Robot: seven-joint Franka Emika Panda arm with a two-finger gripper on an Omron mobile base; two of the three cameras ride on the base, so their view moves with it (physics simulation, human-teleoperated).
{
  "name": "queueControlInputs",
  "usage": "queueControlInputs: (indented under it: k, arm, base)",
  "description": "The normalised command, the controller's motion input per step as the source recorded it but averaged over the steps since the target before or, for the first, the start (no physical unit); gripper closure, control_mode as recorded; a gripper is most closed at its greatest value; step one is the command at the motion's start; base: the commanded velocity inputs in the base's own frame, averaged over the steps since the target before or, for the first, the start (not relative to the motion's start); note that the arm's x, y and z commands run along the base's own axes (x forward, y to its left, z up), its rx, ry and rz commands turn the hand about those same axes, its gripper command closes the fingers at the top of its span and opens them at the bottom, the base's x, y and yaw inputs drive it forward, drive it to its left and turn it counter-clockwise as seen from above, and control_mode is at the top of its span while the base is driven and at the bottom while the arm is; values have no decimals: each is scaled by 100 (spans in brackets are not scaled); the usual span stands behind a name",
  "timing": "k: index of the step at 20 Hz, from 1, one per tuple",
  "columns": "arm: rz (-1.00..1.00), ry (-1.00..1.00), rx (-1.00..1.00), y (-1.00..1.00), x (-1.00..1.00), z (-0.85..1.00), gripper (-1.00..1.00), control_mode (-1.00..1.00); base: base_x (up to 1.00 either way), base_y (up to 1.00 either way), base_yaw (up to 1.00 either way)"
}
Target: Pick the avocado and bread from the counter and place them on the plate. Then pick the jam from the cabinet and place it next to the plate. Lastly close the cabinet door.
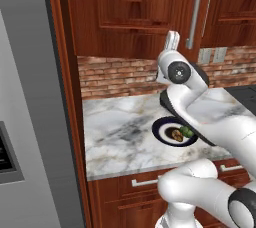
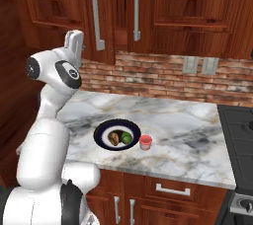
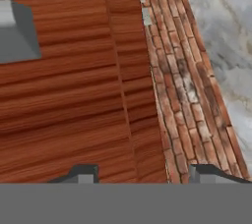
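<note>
Avocado (image 2: 127, 137), a small glossy green oval fruit, lies on the round navy-rimmed plate (image 2: 105, 130) with the white inner ring, and the dark-brown speckled bread (image 2: 114, 138) lies touching it at its 9 o'clock in my right base view. In the left base view I see the same plate (image 1: 160, 131) partly behind my white arm, with the avocado (image 1: 187, 131) at 3 o'clock of the bread (image 1: 175, 134). The small pinkish-red jam jar (image 2: 145, 142) stands upright on the white-and-grey veined marble counter (image 2: 183, 135), just beside the plate at its 3 o'clock. The tall reddish-brown wooden cabinet door (image 2: 96, 14) with its long silver bar handle (image 2: 97, 16) stands slightly ajar, its lower edge hanging over the red brick backsplash (image 2: 163, 73). My gripper (image 2: 75, 44) is raised up in front of that door's lower part. In the hand view the two dark fingertips (image 3: 83, 174) stand apart with nothing between them, pointed at the door's wooden panel (image 3: 64, 95) and the brick strip beside it. I see a grey fridge (image 1: 30, 122) at 9 o'clock of the counter.
</note>
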Motion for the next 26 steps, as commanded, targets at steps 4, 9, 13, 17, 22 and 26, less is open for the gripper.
queueControlInputs:
  k: [4, 9, 13, 17, 22, 26]
  arm:
    - [0, 0, 0, -51, 72, 9, -100, -100]
    - [0, 0, 0, -44, 59, 16, -100, -100]
    - [0, 0, 0, -44, 48, 21, -100, -100]
    - [0, 0, 0, -49, 49, 14, -100, -100]
    - [0, 0, 0, -52, 49, 4, -100, -100]
    - [0, 0, 0, -52, 52, 0, -100, -100]
  base:
    - [0, 0, 0]
    - [0, 0, 0]
    - [0, 0, 0]
    - [0, 0, 0]
    - [0, 0, 0]
    - [0, 0, 0]
